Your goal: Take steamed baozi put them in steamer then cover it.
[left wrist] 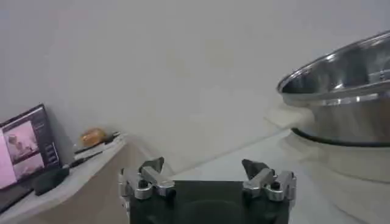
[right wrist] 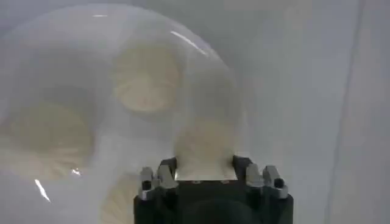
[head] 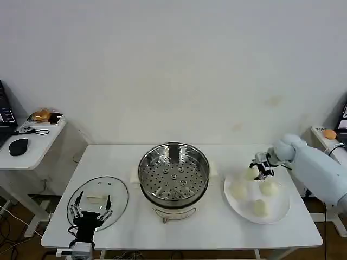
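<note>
The steamer (head: 173,172) stands uncovered mid-table, its perforated tray bare; its steel wall (left wrist: 341,91) also shows in the left wrist view. To its right, three steamed baozi (head: 269,187) lie on a white plate (head: 282,208). My right gripper (head: 259,169) is down at the plate's far left side, shut on another baozi (right wrist: 204,140) that fills the gap between its fingers (right wrist: 241,168). The other buns (right wrist: 146,76) rest on the plate (right wrist: 201,52) beyond. The glass cover (head: 116,190) lies flat at the table's front left, with my left gripper (head: 92,210) (left wrist: 204,169) open over it.
A side table (head: 32,151) at the left carries a mouse, cables and an orange item (head: 40,115); a laptop (left wrist: 27,149) sits there too. Another orange item (head: 328,134) lies on the stand at the right. The wall is close behind.
</note>
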